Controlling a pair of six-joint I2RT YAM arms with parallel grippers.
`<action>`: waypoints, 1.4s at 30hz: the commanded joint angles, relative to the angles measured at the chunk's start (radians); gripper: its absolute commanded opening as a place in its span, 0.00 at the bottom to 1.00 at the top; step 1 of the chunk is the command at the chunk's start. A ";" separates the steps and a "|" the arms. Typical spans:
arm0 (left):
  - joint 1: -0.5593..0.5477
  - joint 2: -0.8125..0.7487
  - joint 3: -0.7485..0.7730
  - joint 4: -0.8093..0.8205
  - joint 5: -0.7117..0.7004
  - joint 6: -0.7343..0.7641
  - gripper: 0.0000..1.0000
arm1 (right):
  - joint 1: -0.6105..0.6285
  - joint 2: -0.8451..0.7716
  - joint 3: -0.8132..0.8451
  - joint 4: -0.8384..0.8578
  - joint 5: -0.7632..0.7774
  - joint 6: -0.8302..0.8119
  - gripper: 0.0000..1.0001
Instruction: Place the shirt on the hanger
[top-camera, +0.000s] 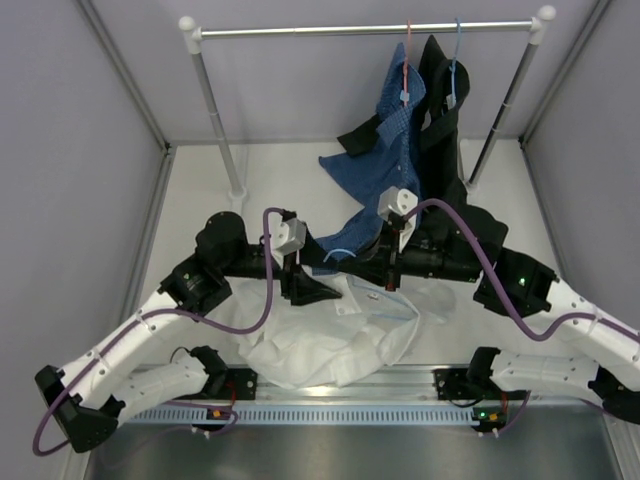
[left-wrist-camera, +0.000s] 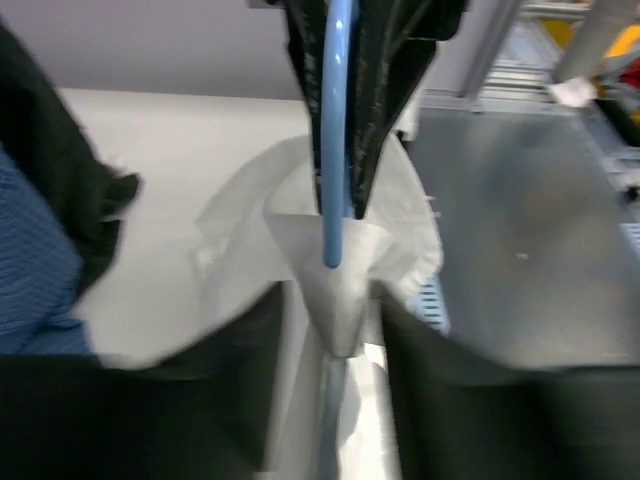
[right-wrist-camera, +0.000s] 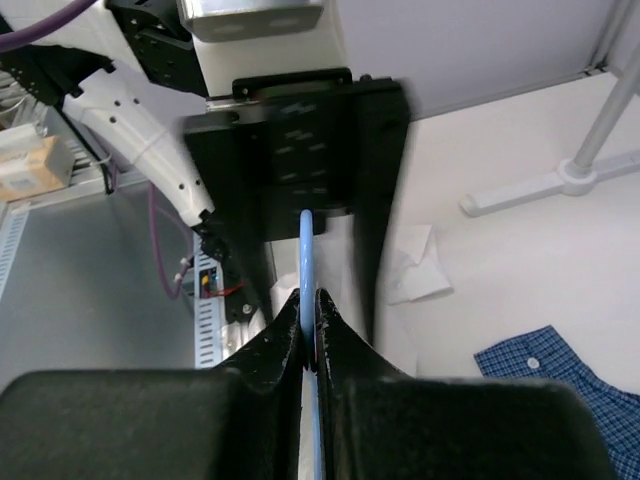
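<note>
The white shirt (top-camera: 330, 350) hangs from the hanger above the table near the front edge, between the two arms. The light-blue wire hanger (right-wrist-camera: 307, 255) runs straight out from my right gripper (right-wrist-camera: 309, 310), whose jaws are shut on the wire. In the left wrist view the same hanger wire (left-wrist-camera: 337, 150) comes down to a cone of shirt cloth (left-wrist-camera: 340, 290) that covers its lower part. My left gripper (left-wrist-camera: 335, 400) is open, with that cloth and wire between its fingers and a small gap on each side. Seen from above, the left gripper (top-camera: 315, 290) and right gripper (top-camera: 390, 278) face each other over the shirt's collar end.
A clothes rack with a rail (top-camera: 365, 28) stands at the back. A blue checked shirt (top-camera: 385, 150) on a red hanger (top-camera: 407, 50) and a black garment (top-camera: 440, 110) on a darker blue hanger (top-camera: 457, 60) hang from it, drooping onto the table behind the grippers.
</note>
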 joint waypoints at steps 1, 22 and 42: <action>0.000 -0.041 0.054 0.063 -0.214 -0.023 0.97 | -0.001 -0.046 -0.015 0.057 0.107 -0.007 0.00; 0.000 -0.343 -0.313 0.109 -1.079 -0.181 0.98 | -0.002 -0.232 0.129 -0.170 0.377 -0.058 0.00; 0.033 -0.055 -0.282 0.193 -1.530 -0.320 0.00 | -0.002 -0.279 0.105 -0.164 0.495 -0.035 0.00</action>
